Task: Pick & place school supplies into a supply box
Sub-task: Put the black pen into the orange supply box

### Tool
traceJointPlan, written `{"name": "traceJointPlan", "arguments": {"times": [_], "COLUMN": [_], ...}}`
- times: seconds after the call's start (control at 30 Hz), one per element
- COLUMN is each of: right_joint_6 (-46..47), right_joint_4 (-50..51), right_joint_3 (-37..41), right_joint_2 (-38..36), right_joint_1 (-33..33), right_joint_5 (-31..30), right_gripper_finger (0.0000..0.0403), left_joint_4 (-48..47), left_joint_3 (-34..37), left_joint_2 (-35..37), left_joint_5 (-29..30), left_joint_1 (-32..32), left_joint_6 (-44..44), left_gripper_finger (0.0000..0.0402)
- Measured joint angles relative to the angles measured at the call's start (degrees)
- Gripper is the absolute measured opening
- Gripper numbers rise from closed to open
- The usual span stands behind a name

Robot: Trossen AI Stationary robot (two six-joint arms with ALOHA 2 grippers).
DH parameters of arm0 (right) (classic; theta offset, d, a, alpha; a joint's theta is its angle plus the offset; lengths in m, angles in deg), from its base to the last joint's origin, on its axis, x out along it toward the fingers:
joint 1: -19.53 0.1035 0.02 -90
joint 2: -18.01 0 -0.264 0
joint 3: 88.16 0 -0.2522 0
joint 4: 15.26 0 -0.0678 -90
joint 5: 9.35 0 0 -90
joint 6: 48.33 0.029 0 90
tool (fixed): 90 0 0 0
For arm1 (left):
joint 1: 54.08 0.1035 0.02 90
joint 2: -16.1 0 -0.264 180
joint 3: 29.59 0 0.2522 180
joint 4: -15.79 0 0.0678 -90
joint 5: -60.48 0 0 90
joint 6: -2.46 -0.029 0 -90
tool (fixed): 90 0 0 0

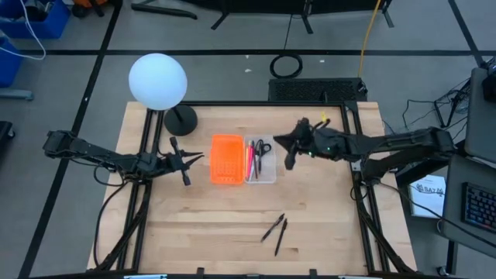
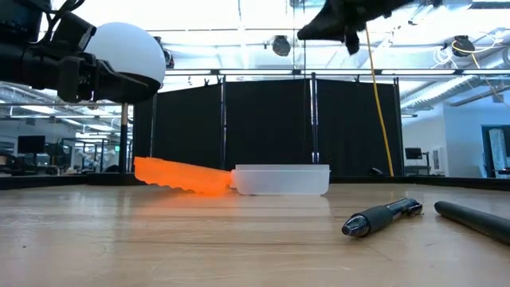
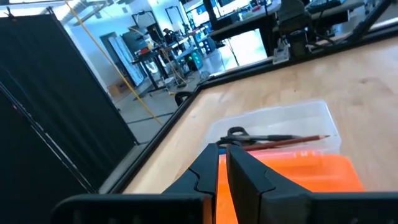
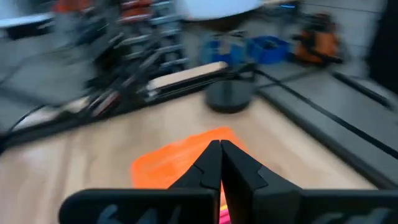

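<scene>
The clear supply box sits mid-table beside an orange perforated tray. It holds black-handled scissors, pink pens and a dark pen. The left wrist view shows the scissors and a reddish pencil inside. Two dark pens lie on the wood toward the near edge. My left gripper hovers left of the orange tray, shut and empty. My right gripper hangs above the table, right of the box, shut and empty; in the low view it is high up.
A lamp with a white globe and a black base stands at the far left of the table. In the low view the two loose pens lie near the camera. Bare wood spreads over the near half.
</scene>
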Motion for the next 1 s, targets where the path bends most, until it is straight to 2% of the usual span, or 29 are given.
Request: {"name": "traceJointPlan", "arguments": {"times": [0.07, 0.23, 0.37, 0.57, 0.73, 0.87, 1.0], "right_joint_6": [-2.9, -5.2, -7.1, -8.4, -8.1, -8.9, -9.3], "right_joint_4": [-5.9, -16.4, -16.9, -17.9, -18.9, -19.6, -27.3], "right_joint_3": [4.9, 15.9, 22.4, 27.3, 31.1, 34.9, 40.9], "right_joint_2": [-0.9, -4.9, -10.0, -19.7, -24.8, -27.2, -28.2], "right_joint_1": [0.3, 1.6, 1.9, 0.0, -0.1, -0.1, -0.1], "right_joint_5": [2.9, 1.2, 1.3, 1.6, 7.7, 11.5, 12.3], "right_gripper_finger": [0.0001, 0.0001, 0.0, 0.0, 0.0, 0.0, 0.0], "left_joint_4": [0.7, 1.1, 1.1, 1.8, 0.5, -0.9, -4.1], "left_joint_3": [0.0, 0.0, 0.0, 0.0, 0.0, 0.0, 0.0], "left_joint_2": [0.0, 0.0, 0.0, 0.0, 0.0, 0.0, 0.0], "left_joint_5": [0.1, 0.6, 0.6, -0.4, -1.0, -0.9, -0.9], "left_joint_1": [0.0, 0.0, 0.0, 0.0, 0.0, 0.0, 0.0], "left_joint_6": [0.5, -0.1, 1.7, 9.2, 15.2, 16.1, 21.5], "left_gripper_finger": [0.0037, 0.0037, 0.0037, 0.0037, 0.0037, 0.0037, 0.0037]}}
